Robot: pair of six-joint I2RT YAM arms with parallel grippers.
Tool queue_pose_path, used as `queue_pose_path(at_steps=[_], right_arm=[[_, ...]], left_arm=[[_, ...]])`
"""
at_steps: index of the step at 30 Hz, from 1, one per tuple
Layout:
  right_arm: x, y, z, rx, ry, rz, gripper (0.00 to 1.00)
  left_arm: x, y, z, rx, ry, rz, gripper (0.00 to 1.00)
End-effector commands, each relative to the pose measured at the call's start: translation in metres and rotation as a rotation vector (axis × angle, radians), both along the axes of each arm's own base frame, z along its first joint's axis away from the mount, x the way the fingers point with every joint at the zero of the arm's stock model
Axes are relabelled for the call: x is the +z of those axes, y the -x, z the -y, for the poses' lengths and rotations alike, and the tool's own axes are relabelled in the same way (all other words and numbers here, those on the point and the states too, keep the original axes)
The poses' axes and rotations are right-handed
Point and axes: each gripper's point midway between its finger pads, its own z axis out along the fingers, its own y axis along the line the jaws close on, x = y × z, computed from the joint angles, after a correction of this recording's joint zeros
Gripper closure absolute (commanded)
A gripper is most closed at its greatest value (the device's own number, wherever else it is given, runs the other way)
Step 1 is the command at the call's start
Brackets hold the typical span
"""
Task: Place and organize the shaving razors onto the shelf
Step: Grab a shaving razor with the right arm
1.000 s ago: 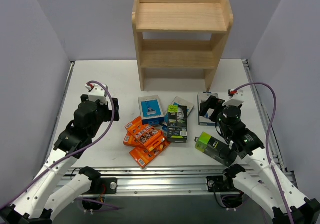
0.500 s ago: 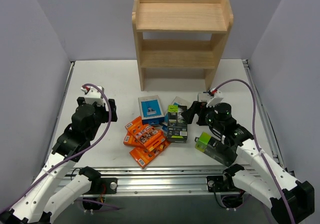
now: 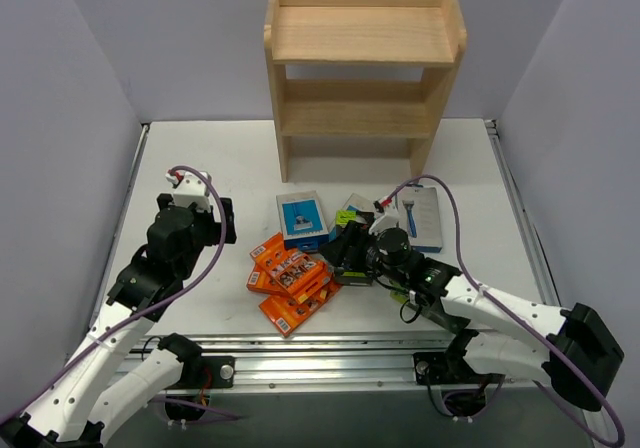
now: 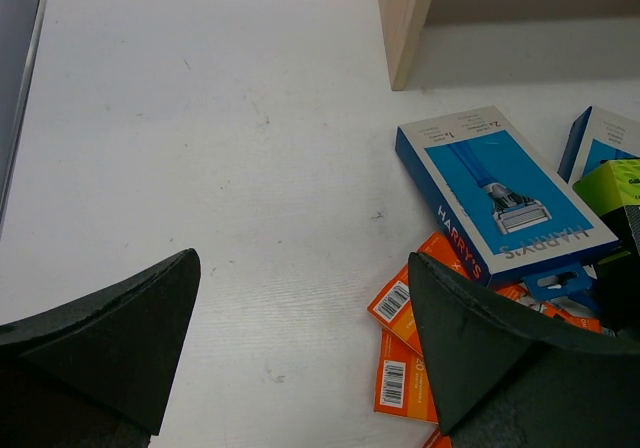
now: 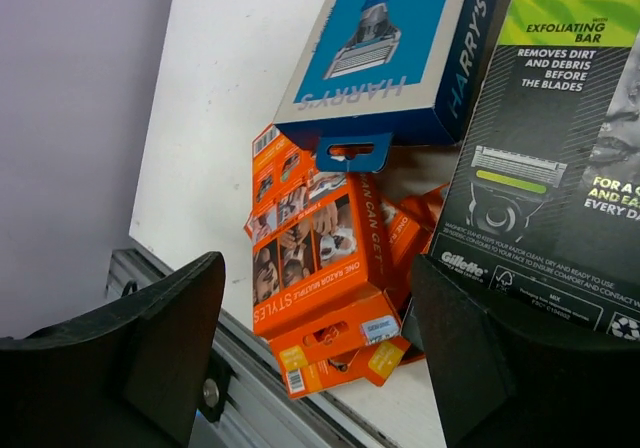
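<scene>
**Top external view.** A small three-tier shelf of light natural wood is standing at the far side of the white table. Nothing is being carried on any tier. The shaving razors are lying loose on the table in front of it: a blue-and-white carton, a fan of flat orange packs, and a second blue-and-white carton off to the right. The right gripper is hovering low over the middle of the heap. The left gripper is being held to the left of it.

**Left wrist view.** The fingers are spread wide, with bare table between them. Nothing is being gripped.

**Right wrist view.** The fingers are standing apart and nothing is being pinched. An orange pack is lying below the gap. A black-and-lime-green box is lying by the right-hand finger; contact cannot be told.

**Assessment.** A first pick from the heap is judged to be under way, and no razor has yet been shelved. The next move calls for the jaws to be centred on one pack, closed across its narrow sides, and lifted clear of the overlapping neighbours before a tier is approached.
</scene>
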Motion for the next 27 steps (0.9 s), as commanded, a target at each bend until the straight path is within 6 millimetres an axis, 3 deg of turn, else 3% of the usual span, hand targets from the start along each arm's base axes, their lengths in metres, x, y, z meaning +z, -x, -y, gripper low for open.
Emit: queue_pose_path(at_steps=[1,6,9,16,19,23,27], right_arm=[[0.01,-0.021,-0.006,-0.126,-0.072,0.007,0.3],[0.007,-0.029,0.002,-0.208,-0.042,0.008,0.31],[0.012,-0.029,0.001,-0.21,-0.071,0.011,0.38],[-0.015,-0.021,-0.022,-0.241,-0.155,-0.073,0.51],[-0.028,-0.019,-0.036,-0.227,-0.14,-0.1,0.52],[-0.032,-0.021,-0.052,-0.214,-0.139,-0.114,0.55],[-0.032,-0.025,-0.054,-0.241,-0.156,-0.119,0.6]], left_arm=[[0.017,0.0,0.004,-0.012,0.035,0.051,0.06],[0.016,0.0,0.004,-0.014,0.036,0.048,0.06],[0.016,0.0,0.005,-0.02,0.038,0.049,0.06],[0.016,0.001,0.008,-0.034,0.044,0.048,0.06],[0.016,0.001,0.009,-0.04,0.046,0.047,0.06],[0.016,0.001,0.01,-0.043,0.046,0.047,0.06],[0.015,0.002,0.011,-0.051,0.045,0.045,0.06]])
